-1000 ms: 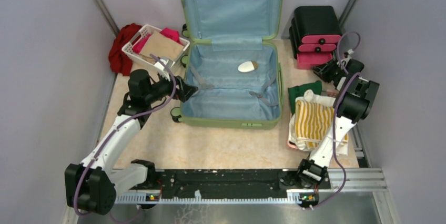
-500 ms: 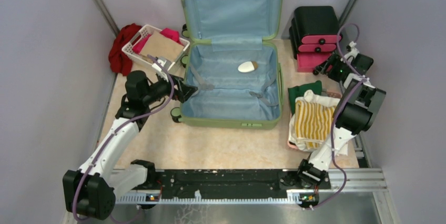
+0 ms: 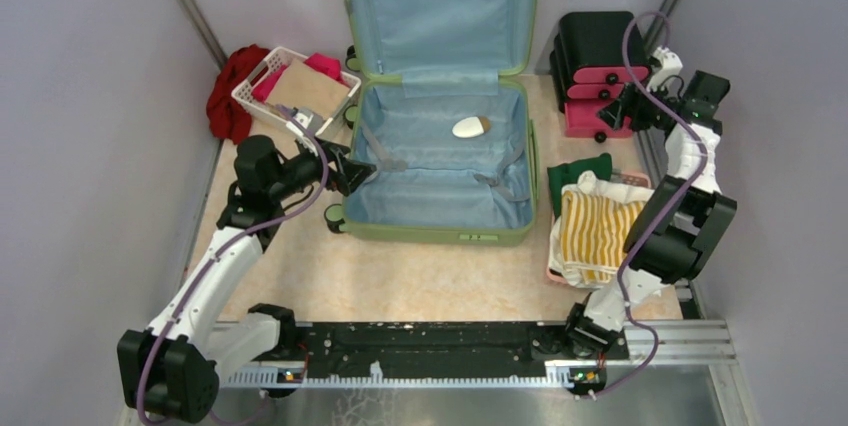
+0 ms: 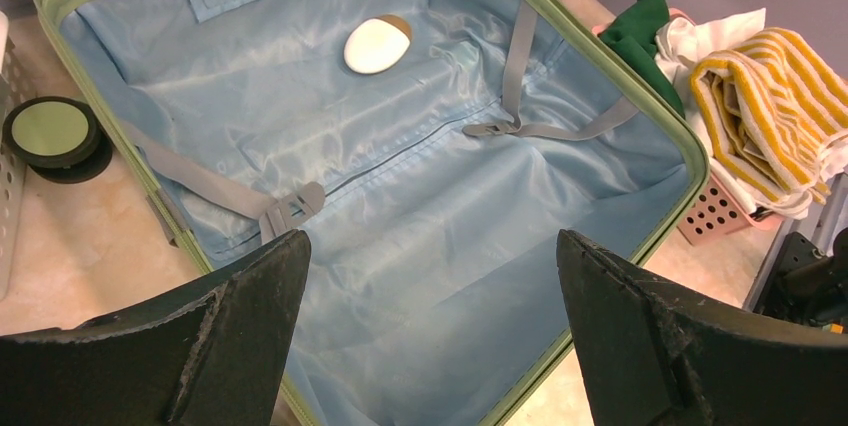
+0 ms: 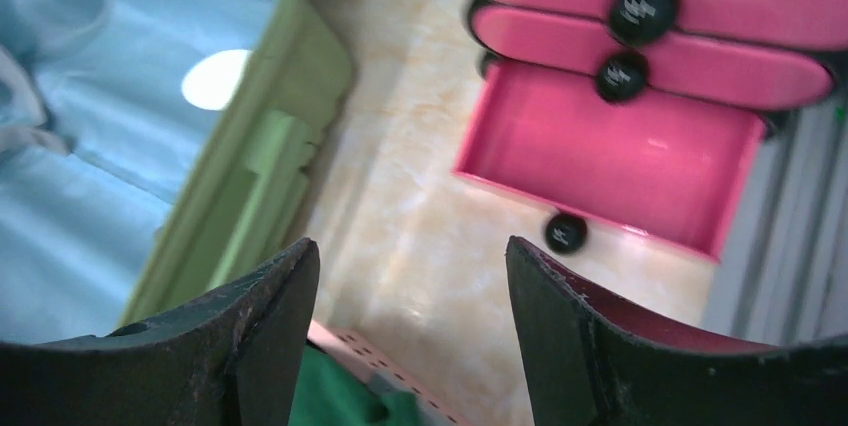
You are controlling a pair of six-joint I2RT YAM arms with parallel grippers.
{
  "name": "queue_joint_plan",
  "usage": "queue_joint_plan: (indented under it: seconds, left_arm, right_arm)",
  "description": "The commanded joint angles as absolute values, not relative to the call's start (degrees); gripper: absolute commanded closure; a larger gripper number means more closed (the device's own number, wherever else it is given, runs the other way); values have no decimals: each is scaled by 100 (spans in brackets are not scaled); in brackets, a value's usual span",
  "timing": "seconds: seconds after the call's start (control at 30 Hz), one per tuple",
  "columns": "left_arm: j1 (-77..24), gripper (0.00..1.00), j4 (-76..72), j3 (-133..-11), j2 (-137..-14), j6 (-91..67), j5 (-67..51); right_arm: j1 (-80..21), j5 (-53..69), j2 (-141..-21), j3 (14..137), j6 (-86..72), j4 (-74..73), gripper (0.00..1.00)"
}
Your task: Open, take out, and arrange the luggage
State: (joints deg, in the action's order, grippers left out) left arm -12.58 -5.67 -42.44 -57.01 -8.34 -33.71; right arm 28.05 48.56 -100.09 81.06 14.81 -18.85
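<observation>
The luggage lies open on the floor, its lid standing upright against the back wall. A small white oval object with a brown end rests on the light blue lining, between loose grey straps. My left gripper hovers at the suitcase's left rim; in the left wrist view the gripper is open wide over the lining, holding nothing. My right gripper hangs open and empty in front of the drawer box; in the right wrist view it is above bare floor.
The black-and-pink drawer box has its bottom pink drawer pulled out. A pink basket holds a yellow striped towel and a green cloth. A white basket of clothes and red cloth lie back left.
My right arm has risen from the open drawer, and its jaws have widened. The left arm has barely shifted.
</observation>
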Motion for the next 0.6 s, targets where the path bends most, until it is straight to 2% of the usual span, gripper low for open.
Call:
queue_joint_plan:
  seconds: [0.0, 0.3, 0.57]
  left_arm:
    - [-1222, 1, -805, -4256, -5573, -896, -3516]
    - [-1222, 1, -828, -4246, -5621, -931, -3522]
    - [-1222, 1, -844, -4231, -5601, -940, -3521]
  right_arm:
    - [2261, 5501, -9377, 8508, 1892, -2389, 32]
    - [617, 5416, -9112, 8516, 1712, -2329, 32]
    - [-693, 4565, -9430, 8721, 2538, -2635, 32]
